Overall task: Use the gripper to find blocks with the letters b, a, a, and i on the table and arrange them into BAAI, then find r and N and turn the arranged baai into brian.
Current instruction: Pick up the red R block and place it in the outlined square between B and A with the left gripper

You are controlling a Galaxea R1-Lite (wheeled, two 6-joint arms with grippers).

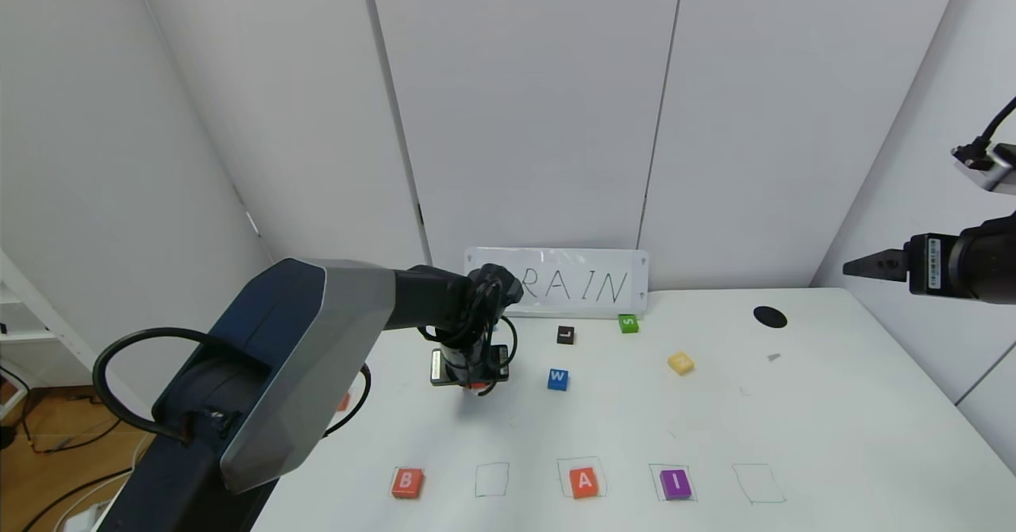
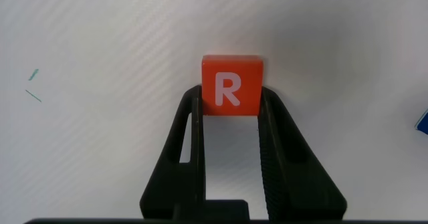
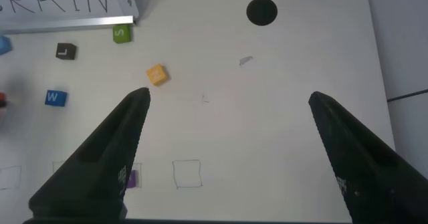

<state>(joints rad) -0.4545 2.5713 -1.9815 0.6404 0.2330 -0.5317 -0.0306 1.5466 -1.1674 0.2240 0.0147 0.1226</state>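
Orange-red r (image 2: 231, 85) clamped, left hand (image 2: 231, 107)

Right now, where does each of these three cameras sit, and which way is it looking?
Head view: on the robot's head, looking down at the table; both arms show.
Left wrist view: on the left arm, looking past the left gripper, shut on the R tile.
Right wrist view: on the raised right arm, looking down between the open right gripper.
Head and right wrist views share the W tile.
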